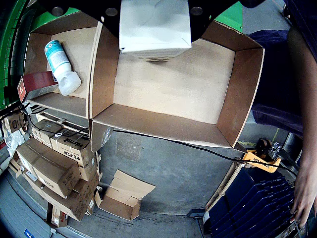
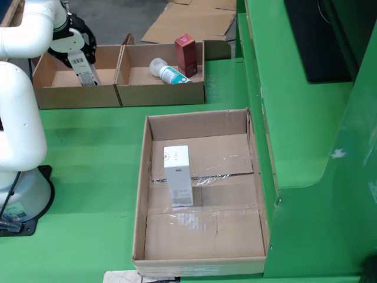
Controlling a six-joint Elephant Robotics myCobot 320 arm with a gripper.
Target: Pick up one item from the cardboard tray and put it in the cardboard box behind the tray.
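In the view that rides on the gripper, a white carton (image 1: 155, 27) hangs right under the black gripper (image 1: 155, 7), held over an empty cardboard box (image 1: 237, 94). The still view shows the gripper (image 2: 75, 48) with that barcoded carton (image 2: 83, 68) inside the back left box (image 2: 59, 95). No fingers show. The neighbouring back box (image 2: 162, 94) holds a white bottle with a teal label (image 2: 168, 72) (image 1: 60, 67) and a red carton (image 2: 186, 55) (image 1: 37, 82). In front, the cardboard tray (image 2: 141, 200) holds one white carton (image 2: 178, 175) standing upright.
The white arm and its base (image 2: 17, 194) stand left of the tray. A raised green ledge (image 2: 294, 118) runs along the right. Flattened cardboard (image 2: 194, 20) lies behind the boxes. Below, stacked cartons (image 1: 54, 163), blue crates (image 1: 257, 203) and a person's arm (image 1: 302, 148).
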